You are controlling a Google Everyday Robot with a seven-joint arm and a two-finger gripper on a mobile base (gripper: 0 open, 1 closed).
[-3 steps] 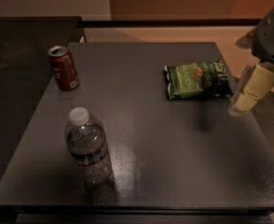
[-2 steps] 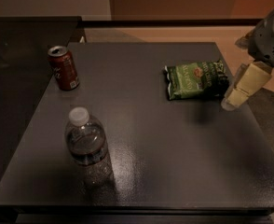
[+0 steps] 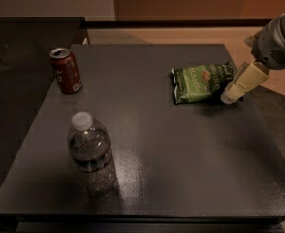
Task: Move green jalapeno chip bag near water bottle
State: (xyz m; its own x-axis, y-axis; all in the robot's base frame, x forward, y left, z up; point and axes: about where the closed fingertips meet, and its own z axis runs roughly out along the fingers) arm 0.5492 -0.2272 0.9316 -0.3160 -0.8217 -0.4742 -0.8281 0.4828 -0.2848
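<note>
Here, on the dark bench [image 3: 181, 159], a red soda can [image 3: 66, 70] stands upright near the far left corner, and the water bottle [image 3: 89, 149], clear with a white cap, stands upright closer to the near left corner. The green jalapeno chip bag [image 3: 199, 83] lies flat toward the far right corner, well apart from the bottle. The claw [image 3: 228, 97] reaches in over the right edge, its tip low at the bag's right end; it is spread fully open.

Our arm [image 3: 278, 42] slants down and leftward from the upper right, and our gripper [image 3: 229, 97] hangs low at its end.
</note>
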